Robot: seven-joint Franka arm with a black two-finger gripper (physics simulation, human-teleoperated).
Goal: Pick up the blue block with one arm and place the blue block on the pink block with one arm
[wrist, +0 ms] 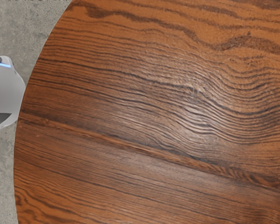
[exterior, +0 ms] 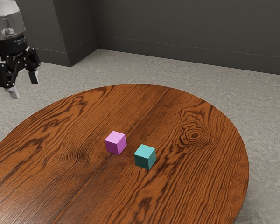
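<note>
A round table (exterior: 60, 177) of reddish wood with dark, swirling grain takes up the lower part of the exterior frame, and its far rim arcs across the middle. Two small cubes rest directly on its top, just below the frame's centre. The pink block (exterior: 115, 142) sits to the left. The blue block (exterior: 145, 156) sits just beside it to the lower right, a narrow gap apart. Each lies flat on one face.
</note>
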